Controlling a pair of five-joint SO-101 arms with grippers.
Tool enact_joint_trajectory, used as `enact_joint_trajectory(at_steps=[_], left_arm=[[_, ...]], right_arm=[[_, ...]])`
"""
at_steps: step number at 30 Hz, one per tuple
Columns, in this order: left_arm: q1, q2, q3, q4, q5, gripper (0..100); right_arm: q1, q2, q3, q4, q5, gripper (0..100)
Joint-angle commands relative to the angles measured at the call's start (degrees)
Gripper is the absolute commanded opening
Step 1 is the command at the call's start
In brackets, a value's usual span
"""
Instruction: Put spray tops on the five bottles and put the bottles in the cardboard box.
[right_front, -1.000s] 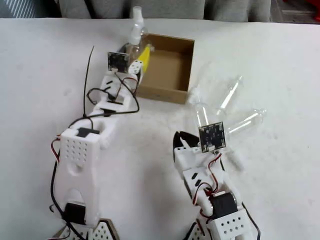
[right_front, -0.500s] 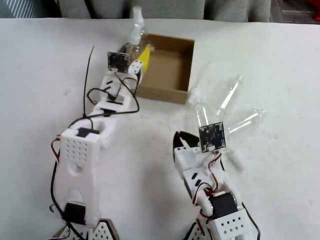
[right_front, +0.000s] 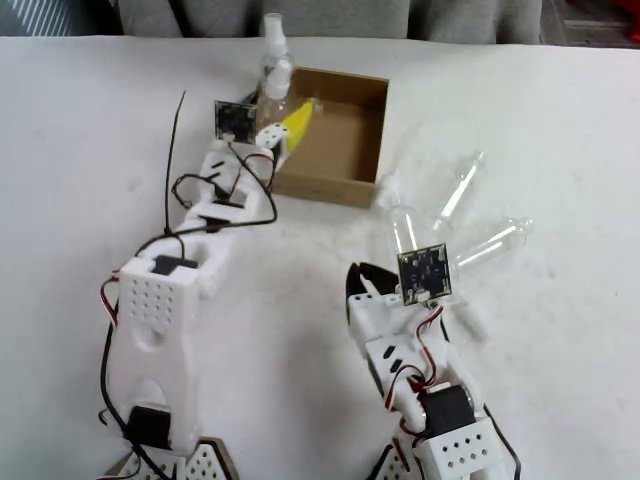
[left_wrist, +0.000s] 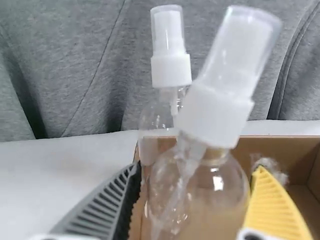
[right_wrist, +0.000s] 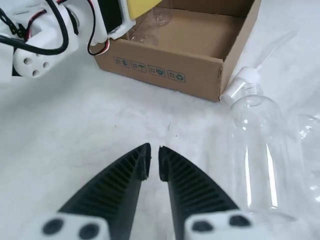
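My left gripper (right_front: 282, 112) is open around a clear bottle (right_front: 274, 88) with a white spray top, upright over the near left corner of the cardboard box (right_front: 335, 186). In the left wrist view this bottle (left_wrist: 200, 175) sits between the black and yellow fingers (left_wrist: 270, 205). A second capped bottle (left_wrist: 167, 105) stands just behind it. My right gripper (right_wrist: 154, 164) is shut and holds nothing, low over the table in front of the box (right_wrist: 160, 67). Beside it lies a capped bottle (right_wrist: 257, 150).
Three clear bottles lie on the table right of the box: one (right_front: 402, 218) nearest the right arm, two more (right_front: 457, 190) (right_front: 490, 243) farther right. A small white piece (right_front: 472, 320) lies by the right arm. A grey cushion runs along the table's far edge.
The left gripper has let go of the bottle, which has shifted slightly right and down, toward the box's inside, so the second spray top behind it now shows apart. The right arm has not moved.
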Motion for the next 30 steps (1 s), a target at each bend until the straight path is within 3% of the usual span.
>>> enact_joint_trajectory(at_steps=[1,21,30], left_arm=[[-0.75,-1.8,-2.02,0.35,-0.44,33],[-0.22,-22.64,17.05,1.14,-0.79,33],[-0.22,-39.6,28.92,14.86,-0.88,33]], right_arm=[[0.4,-0.13,0.53,0.22,0.44,1.6],[0.48,-0.13,0.53,0.13,0.44,1.6],[0.48,-0.13,0.53,0.13,0.44,1.6]])
